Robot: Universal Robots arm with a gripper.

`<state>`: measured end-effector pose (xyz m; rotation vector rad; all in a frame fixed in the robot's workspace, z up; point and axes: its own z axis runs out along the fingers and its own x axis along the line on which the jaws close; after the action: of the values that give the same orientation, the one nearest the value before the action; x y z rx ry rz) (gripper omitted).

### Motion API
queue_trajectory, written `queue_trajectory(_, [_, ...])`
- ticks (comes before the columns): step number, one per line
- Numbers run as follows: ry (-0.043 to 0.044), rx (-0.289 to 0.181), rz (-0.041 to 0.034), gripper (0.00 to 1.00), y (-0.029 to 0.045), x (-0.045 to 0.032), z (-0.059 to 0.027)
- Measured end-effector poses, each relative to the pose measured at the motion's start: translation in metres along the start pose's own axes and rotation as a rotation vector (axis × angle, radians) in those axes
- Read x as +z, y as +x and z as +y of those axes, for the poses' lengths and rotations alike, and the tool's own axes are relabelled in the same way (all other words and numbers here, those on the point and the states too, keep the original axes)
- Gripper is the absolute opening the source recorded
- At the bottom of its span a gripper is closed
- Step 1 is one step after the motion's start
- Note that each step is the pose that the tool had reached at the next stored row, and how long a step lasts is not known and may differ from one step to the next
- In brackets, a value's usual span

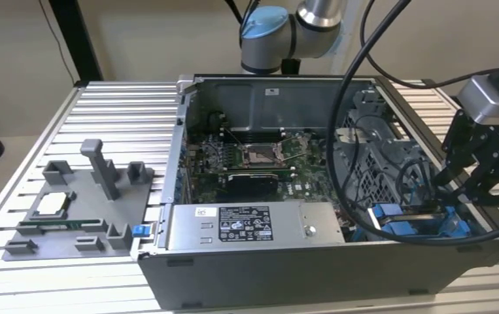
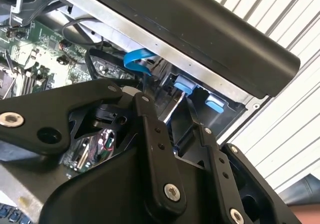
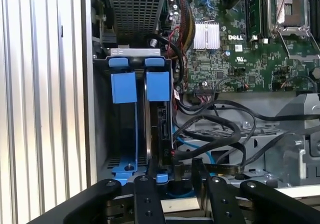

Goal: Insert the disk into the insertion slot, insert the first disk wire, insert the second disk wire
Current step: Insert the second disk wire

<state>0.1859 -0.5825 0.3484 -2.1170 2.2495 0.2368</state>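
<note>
Disk (image 3: 156,134) upright in insertion slot (image 3: 102,134), pincer (image 3: 172,184) above

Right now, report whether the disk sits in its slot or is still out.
In: the disk stands on edge inside the slot, blue tabs at its end, with the tool at its near edge.

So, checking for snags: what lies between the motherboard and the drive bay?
In the first wrist view, loose black cables lie between the motherboard and the drive bay.

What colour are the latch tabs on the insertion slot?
Bright blue, on the grey metal insertion slot; the latch tabs show best in the first wrist view.
</note>
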Motion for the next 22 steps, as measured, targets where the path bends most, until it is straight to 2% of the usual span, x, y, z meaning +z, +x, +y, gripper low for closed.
queue_trajectory(13, [0.0000, 0.000, -0.0001, 1.00, -0.0041, 0.0024, -0.0005])
queue_trajectory(14, [0.0001, 0.000, 0.0000, 0.00, -0.0041, 0.0024, -0.0005])
queue_trajectory(22, [-0.0002, 0.000, -0.0002, 0.00, -0.0045, 0.0013, -0.0004])
